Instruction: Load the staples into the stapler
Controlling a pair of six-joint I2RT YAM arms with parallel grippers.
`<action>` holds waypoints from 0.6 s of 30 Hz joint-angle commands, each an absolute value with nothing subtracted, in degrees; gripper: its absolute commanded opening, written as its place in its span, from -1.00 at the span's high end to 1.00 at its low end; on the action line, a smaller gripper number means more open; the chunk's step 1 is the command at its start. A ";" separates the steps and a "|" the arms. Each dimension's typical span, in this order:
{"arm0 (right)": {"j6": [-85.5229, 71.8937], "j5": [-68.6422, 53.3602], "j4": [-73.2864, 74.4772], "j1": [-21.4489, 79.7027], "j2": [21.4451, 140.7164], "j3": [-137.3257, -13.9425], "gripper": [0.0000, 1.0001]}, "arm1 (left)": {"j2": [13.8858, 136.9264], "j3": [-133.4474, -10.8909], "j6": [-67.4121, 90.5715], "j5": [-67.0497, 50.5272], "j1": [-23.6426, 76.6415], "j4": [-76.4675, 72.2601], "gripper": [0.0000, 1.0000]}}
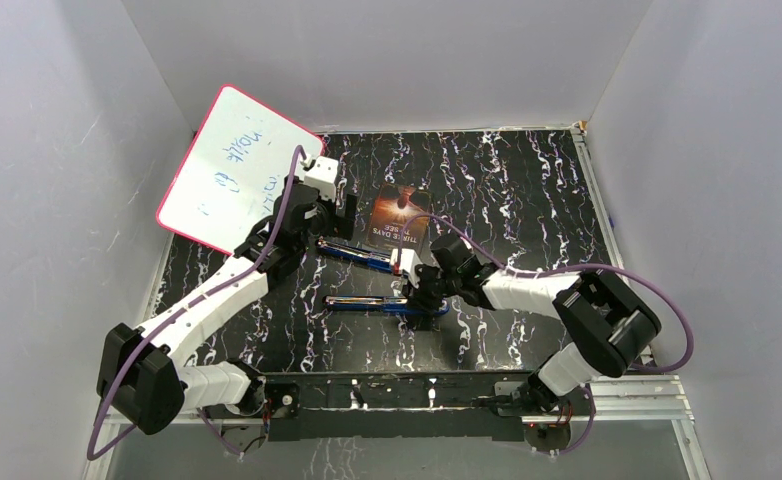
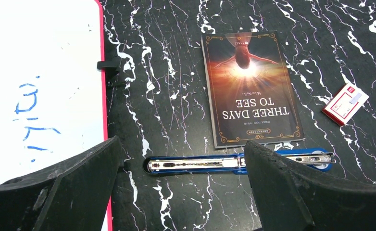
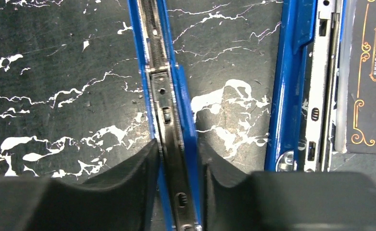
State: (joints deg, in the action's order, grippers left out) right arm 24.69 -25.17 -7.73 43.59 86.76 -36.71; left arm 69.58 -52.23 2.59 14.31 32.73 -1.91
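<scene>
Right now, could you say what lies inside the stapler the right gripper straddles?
Inside the stapler: a spring and metal rail. The right gripper hides its lower sides.

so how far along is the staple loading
Done: the near blue stapler and the far blue stapler both lie opened, metal channels up. In hand: the right fingers pinch the near blue stapler; the left fingers hang open over the far blue stapler. Left: no staple strip is in view, so loading remains.
</scene>
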 commanded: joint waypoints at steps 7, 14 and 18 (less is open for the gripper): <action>20.95 -21.05 -13.17 47.74 87.01 -39.19 0.55 | 68.78 -55.45 2.35 14.23 32.38 -1.19 -0.96; 17.01 -15.44 -17.33 52.28 90.37 -41.98 0.55 | 68.31 -55.71 2.46 14.41 32.31 -0.95 -0.97; 13.25 -10.56 -18.03 53.38 93.52 -45.79 0.55 | 68.34 -56.06 2.25 14.58 32.35 -0.63 -0.97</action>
State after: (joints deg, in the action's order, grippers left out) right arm 17.72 -15.88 -12.36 52.34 91.39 -40.80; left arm 69.58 -53.32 2.57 14.28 32.71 -1.13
